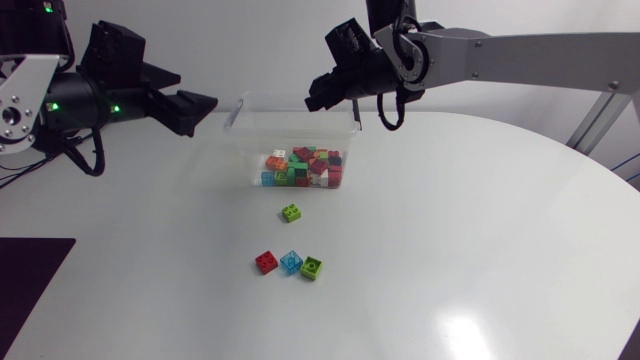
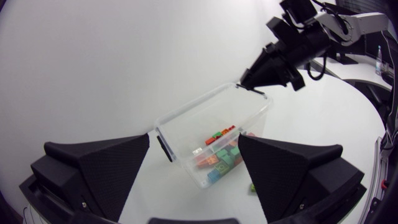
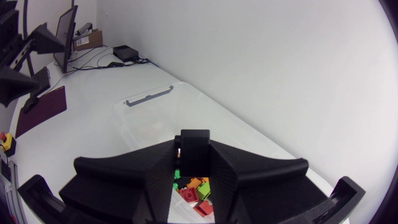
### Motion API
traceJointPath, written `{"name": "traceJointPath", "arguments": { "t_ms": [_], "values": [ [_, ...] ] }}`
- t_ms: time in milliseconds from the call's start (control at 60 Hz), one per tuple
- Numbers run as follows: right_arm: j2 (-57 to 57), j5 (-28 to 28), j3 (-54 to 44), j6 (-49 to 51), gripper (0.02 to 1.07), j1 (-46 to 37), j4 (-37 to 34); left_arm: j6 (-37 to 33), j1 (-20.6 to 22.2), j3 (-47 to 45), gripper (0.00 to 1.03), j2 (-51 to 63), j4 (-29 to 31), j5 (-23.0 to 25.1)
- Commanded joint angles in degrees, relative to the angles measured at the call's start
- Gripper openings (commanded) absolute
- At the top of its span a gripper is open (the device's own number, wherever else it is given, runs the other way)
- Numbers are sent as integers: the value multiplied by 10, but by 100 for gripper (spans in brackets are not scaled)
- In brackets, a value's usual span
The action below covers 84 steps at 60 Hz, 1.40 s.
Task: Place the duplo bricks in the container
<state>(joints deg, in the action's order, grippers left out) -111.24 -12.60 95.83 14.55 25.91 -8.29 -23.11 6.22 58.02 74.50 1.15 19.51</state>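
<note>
- The left claw (image 1: 198, 108) is held spread wide and empty above the bench (image 1: 500, 230), just beside the container's left end.
- The clear plastic rectangular container (image 1: 236, 112) is set near the bench's far edge. A heap of mixed coloured duplo bricks (image 1: 303, 168) is seen inside it, so most of the task is judged done.
- Four bricks are left out on the bench. A lime green brick (image 1: 291, 212) lies near the container's front wall. A red brick (image 1: 266, 262), a translucent blue brick (image 1: 291, 262) and a second lime green brick (image 1: 312, 267) are clustered further forward.
- The right claw (image 1: 318, 100) is held over the container's back rim, pressed together, with no brick seen in it.
- Wide open bench is offered to the right and front of the loose bricks, and the curved bench edge is kept well apart from them.
</note>
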Motion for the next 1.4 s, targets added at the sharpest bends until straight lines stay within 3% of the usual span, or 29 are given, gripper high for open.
{"name": "traceJointPath", "arguments": {
  "t_ms": [0, 267, 300, 383, 400, 650, 933, 1183, 1350, 1383],
  "values": [
    [-35, 7, 25, -21, 31, 0, 16, -24, 11, -34, 99, -15, 11, 11],
    [-114, 41, 95, -30, 37, -2, 27, -80, 65, -63, 99, -23, 109, 11],
    [-126, 44, 111, -30, 48, -2, 17, -89, 72, -61, 99, -22, 128, 11],
    [-155, 52, 156, -30, 98, -6, -6, -96, 93, -55, 99, -16, 169, -3],
    [-159, 52, 164, -30, 102, -7, -13, -98, 97, -55, 99, -15, 175, -8],
    [-129, 55, 158, -28, 103, -10, -38, -104, 136, -47, 99, 11, 243, -63],
    [11, 19, 12, 22, 103, -20, -102, -103, 189, -20, 96, 101, 319, -104],
    [103, -5, -93, 51, 103, -19, -223, -84, 201, 57, 91, 201, 392, -127],
    [137, -6, -159, 54, 103, -8, -245, -72, 207, 83, 91, 261, 408, -134],
    [140, -5, -173, 56, 103, -3, -247, -71, 209, 85, 87, 272, 408, -134]
  ]
}}
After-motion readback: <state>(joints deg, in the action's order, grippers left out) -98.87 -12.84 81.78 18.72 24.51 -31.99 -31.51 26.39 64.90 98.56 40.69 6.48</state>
